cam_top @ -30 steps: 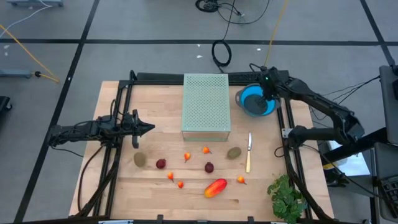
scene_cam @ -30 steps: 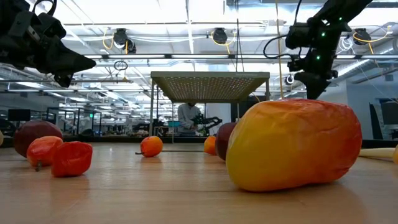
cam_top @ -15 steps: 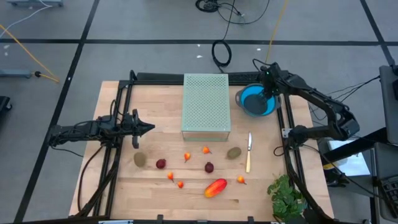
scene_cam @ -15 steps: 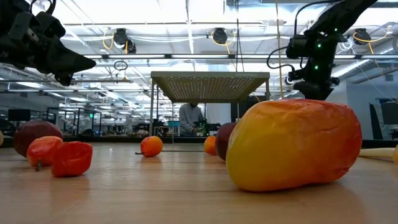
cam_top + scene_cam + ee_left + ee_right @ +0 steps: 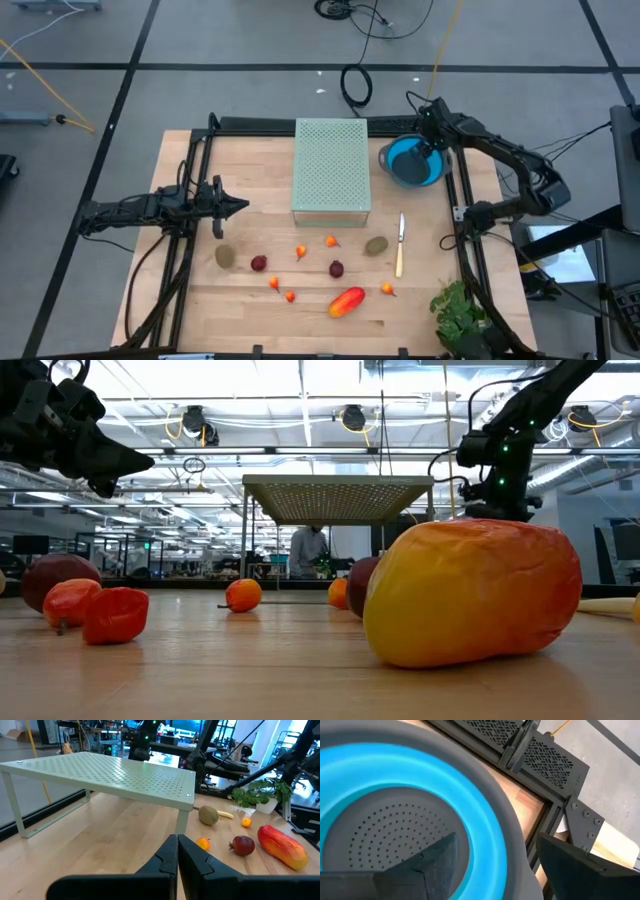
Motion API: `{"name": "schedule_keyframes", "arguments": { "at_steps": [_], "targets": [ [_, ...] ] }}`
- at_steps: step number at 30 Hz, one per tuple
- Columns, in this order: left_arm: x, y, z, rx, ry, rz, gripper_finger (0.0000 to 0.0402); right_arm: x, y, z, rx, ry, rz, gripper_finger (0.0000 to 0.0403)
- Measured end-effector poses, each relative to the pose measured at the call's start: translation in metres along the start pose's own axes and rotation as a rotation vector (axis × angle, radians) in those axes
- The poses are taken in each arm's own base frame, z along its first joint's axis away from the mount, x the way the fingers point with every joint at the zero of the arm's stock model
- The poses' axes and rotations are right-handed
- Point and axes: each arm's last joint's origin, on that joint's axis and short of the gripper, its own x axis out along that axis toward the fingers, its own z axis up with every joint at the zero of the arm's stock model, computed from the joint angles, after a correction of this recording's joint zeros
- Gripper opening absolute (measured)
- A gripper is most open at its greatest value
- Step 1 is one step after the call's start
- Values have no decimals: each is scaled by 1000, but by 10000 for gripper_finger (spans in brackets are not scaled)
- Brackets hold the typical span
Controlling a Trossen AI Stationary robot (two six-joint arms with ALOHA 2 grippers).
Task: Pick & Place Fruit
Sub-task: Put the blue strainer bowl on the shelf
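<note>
Overhead, table-level and two wrist views.

Premises: a robotics laboratory or test hall, not a home or kitchen. The wooden table (image 5: 300, 300) sits in a black metal frame (image 5: 205, 150) on a grey floor of large tiles, with loose cables (image 5: 355, 85) trailing across it. The low view looks into a long open hall: exposed ceiling ducts (image 5: 200, 425), rows of bright strip lighting, racks and benches of equipment. A person (image 5: 305, 550) stands at a distant bench; what they are handling cannot be made out. The left wrist view shows further dark robot arms and stands (image 5: 210, 750) beyond the table.
</note>
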Motion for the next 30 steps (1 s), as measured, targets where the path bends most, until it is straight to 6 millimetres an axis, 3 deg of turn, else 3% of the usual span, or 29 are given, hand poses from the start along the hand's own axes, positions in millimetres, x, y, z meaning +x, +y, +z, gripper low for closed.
{"name": "schedule_keyframes", "arguments": {
  "at_steps": [13, 20, 30],
  "targets": [
    [0, 0, 0, 0, 0, 0, 10, 28, -2, 6, 27, 38, -9, 263],
    [0, 0, 0, -5, 0, 0, 10, 34, -4, 7, 36, 33, -12, 261],
    [0, 0, 0, 0, 0, 0, 10, 39, -6, 6, 37, 51, 29, 220]
  ]
}}
